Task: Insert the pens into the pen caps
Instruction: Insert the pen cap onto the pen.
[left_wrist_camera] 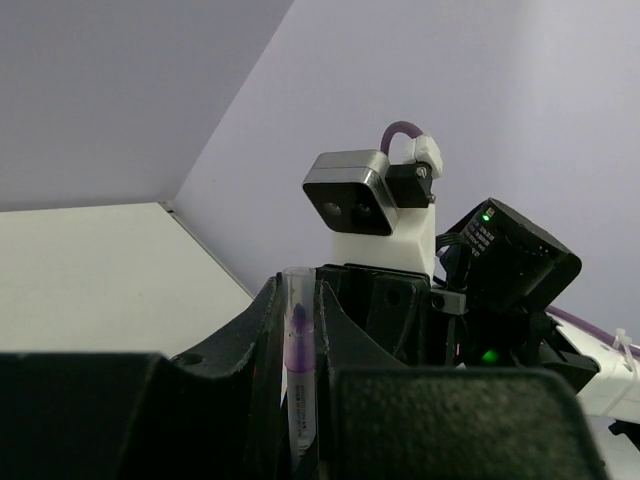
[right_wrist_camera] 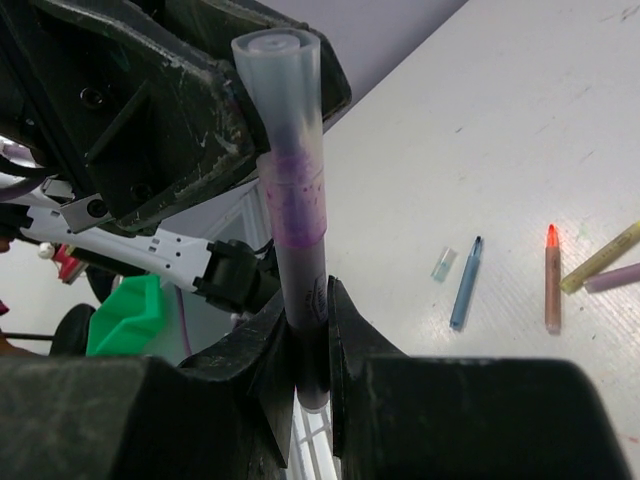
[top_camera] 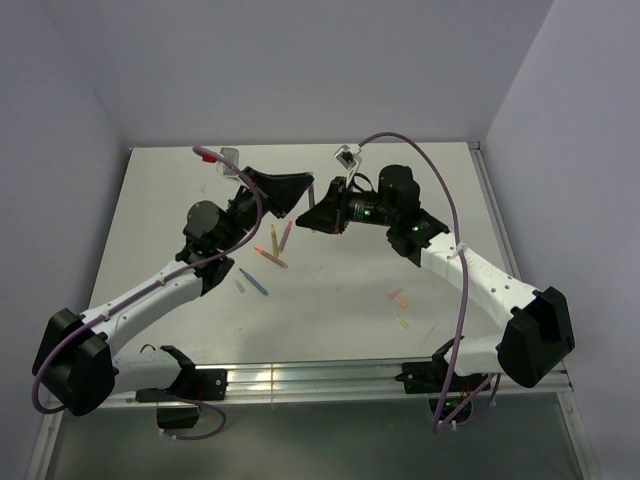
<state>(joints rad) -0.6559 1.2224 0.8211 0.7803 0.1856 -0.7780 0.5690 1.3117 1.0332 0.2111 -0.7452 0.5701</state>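
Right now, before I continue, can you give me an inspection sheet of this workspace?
Surface: white table.
Job's things: purple pen with clear cap held above table; blue pen, orange pen, pink cap lying loose on table.
Clutter: yellow pen and pale purple pen loose near orange pen.
End effectors: left end effector and right end effector both shut on purple pen.
Cables: purple cable arching over right arm.
Surroundings: lilac walls.

Table: pale off-white top, matte, with faint scuff marks showing in the right wrist view. Walls — plain lavender-grey, enclosing the table on three sides. Metal rail: runs along the table's near edge. Green object — beyond the table edge, identity unclear.
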